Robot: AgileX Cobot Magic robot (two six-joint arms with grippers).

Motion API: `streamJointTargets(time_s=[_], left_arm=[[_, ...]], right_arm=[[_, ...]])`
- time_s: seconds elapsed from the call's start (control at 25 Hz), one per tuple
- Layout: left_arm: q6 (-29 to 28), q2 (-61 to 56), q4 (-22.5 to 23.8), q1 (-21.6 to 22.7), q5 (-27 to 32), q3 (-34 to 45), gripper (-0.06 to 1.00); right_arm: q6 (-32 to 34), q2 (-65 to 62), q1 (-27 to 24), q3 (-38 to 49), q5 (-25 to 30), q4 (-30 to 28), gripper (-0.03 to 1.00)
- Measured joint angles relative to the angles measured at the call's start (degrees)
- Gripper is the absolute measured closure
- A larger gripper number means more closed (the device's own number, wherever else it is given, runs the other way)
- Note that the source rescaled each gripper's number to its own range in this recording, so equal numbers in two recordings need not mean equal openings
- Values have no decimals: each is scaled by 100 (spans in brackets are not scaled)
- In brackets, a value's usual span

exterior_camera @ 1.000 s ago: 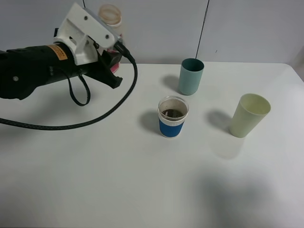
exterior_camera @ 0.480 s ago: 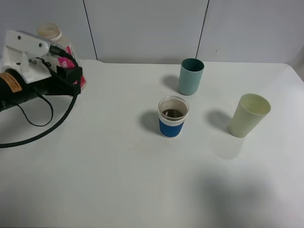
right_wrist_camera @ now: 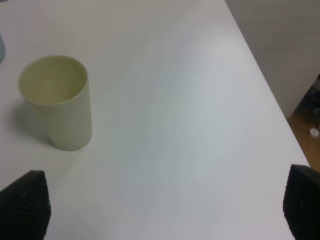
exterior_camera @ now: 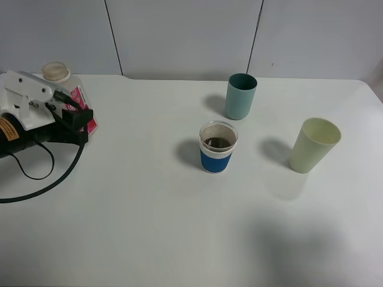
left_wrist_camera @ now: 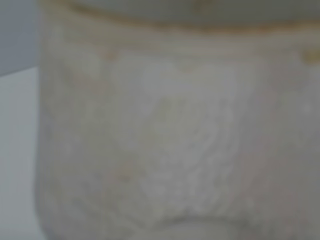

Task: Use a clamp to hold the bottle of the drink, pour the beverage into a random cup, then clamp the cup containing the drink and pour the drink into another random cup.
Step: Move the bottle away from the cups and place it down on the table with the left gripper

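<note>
bottle (exterior_camera: 55,72) upright — neck up, long axis vertical — in left gripper (exterior_camera: 79,117)

Teal cup (exterior_camera: 240,95) on a white table (exterior_camera: 149,227), grey wall (exterior_camera: 185,36) behind.
The cup stands upright toward the back of the table, a little right of the middle, with its mouth open and its shadow falling to its left on the tabletop. Thin dark vertical seams split the pale wall into panels. In the right wrist view, a strip of brown floor (right_wrist_camera: 306,117) shows past the table's edge, with a small white round object (right_wrist_camera: 313,132) lying on it.
</note>
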Motion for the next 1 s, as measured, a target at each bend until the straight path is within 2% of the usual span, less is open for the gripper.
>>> streamJointTargets(time_s=[0.36, 1.0], left_arm=[[614, 1160, 47, 29, -984, 18, 91], [795, 1691, 118, 29, -1218, 18, 91]], right_arm=[[0, 0, 0, 0, 0, 0, 14], [0, 0, 0, 0, 0, 0, 14]])
